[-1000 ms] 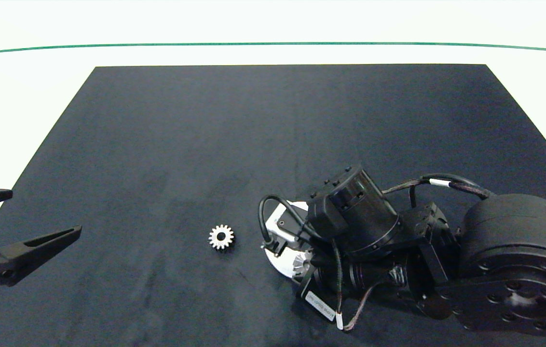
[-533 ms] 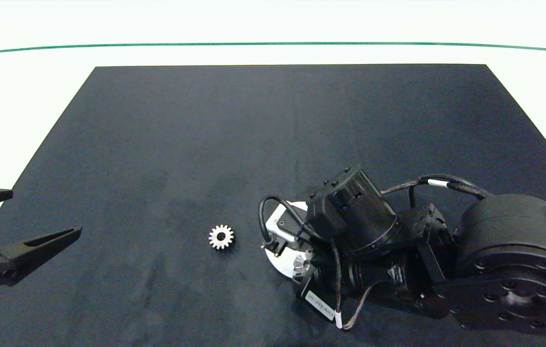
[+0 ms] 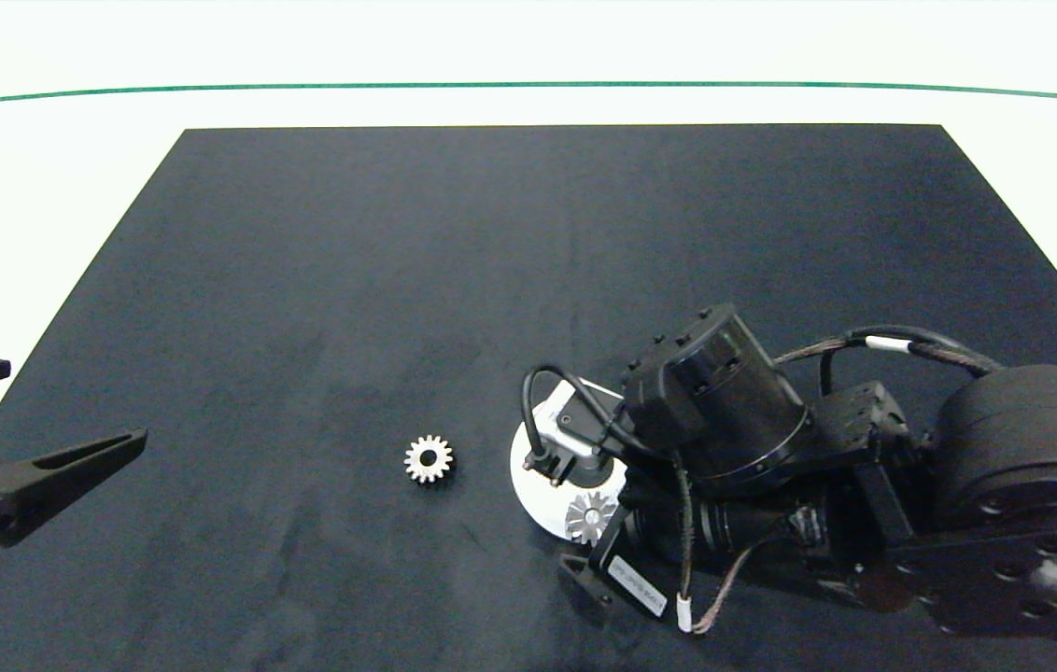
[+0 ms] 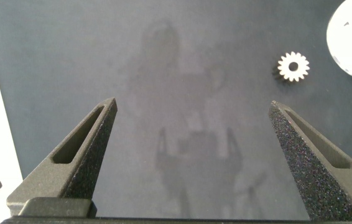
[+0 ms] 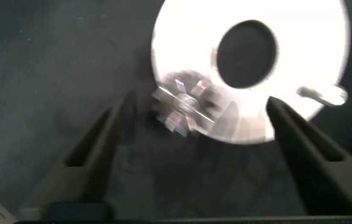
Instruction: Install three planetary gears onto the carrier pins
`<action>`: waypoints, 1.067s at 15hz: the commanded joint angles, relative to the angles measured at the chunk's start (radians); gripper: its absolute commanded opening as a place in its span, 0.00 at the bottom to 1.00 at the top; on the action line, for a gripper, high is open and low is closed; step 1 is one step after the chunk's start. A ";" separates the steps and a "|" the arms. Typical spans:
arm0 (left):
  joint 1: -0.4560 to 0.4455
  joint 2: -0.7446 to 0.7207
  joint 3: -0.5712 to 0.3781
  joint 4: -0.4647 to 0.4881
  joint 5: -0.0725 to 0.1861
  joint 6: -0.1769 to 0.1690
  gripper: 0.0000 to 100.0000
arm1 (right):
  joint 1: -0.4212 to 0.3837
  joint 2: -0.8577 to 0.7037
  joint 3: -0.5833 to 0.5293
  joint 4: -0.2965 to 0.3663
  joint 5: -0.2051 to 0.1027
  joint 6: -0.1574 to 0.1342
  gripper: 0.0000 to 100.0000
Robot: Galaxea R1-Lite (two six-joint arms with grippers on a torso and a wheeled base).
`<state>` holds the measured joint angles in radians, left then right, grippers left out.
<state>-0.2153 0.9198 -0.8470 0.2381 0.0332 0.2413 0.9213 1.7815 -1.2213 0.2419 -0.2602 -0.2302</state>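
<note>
The right hand [image 5: 194, 124] hangs wide open and empty over the white disc [image 3: 533, 476], where one gear [image 3: 591, 517] sits; another gear [image 3: 428, 459] lies beside it on the desk [image 3: 398, 280]; the left hand [image 4: 194, 137] is parked, spread open

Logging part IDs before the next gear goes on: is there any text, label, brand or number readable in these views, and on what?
No text can be read in any view.
White label on the right arm, near the right gripper: has print, too small to read.
White tag on the right arm's cable: no legible marking.
White disc, the gears and the left gripper: no visible markings.
</note>
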 commanded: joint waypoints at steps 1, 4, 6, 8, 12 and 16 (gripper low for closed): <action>0.008 -0.010 -0.010 0.001 0.001 0.001 1.00 | -0.035 -0.148 0.000 0.020 0.003 -0.001 1.00; 0.008 -0.016 -0.010 0.003 0.001 0.001 1.00 | -0.056 -0.255 -0.006 0.122 -0.002 0.003 1.00; 0.008 -0.016 -0.009 0.003 0.001 0.001 1.00 | -0.122 -0.329 0.014 0.132 -0.007 0.006 1.00; 0.005 -0.016 -0.009 0.004 0.001 0.001 1.00 | -0.252 -0.364 0.020 0.134 -0.002 0.005 1.00; -0.003 -0.027 -0.015 0.032 -0.001 0.001 1.00 | -0.427 -0.356 0.025 0.131 0.056 0.008 1.00; -0.001 -0.039 -0.024 0.032 -0.001 0.001 1.00 | -0.456 -0.300 0.062 0.117 0.082 0.014 1.00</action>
<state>-0.2160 0.8847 -0.8694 0.2687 0.0317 0.2413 0.4713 1.4600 -1.1662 0.3583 -0.1783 -0.2153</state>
